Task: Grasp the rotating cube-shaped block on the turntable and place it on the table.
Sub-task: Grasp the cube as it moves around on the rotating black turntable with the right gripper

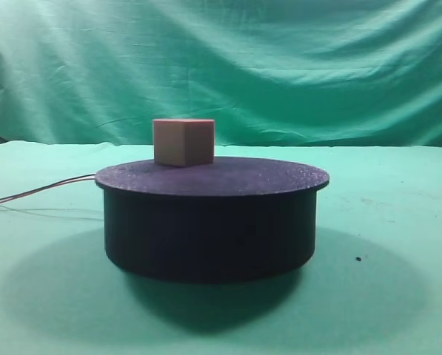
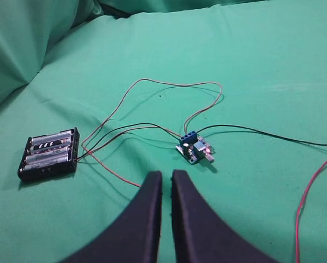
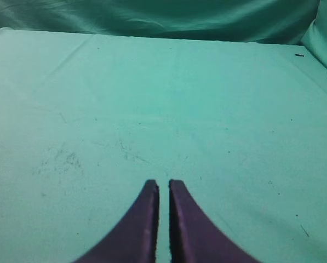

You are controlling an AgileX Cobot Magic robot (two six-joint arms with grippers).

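Exterior high: cube-shaped block near turntable left-rear edge

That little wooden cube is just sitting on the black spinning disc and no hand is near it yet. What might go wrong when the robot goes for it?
1. The cube-shaped block sits off-centre, toward the rear of the turntable top, so it may swing along an arc; a mistimed grab could knock it off.
2. Both the right hand and left hand look nearly shut; they must open first.
3. Loose wires around the battery holder and circuit board lie under the left hand and could snag.
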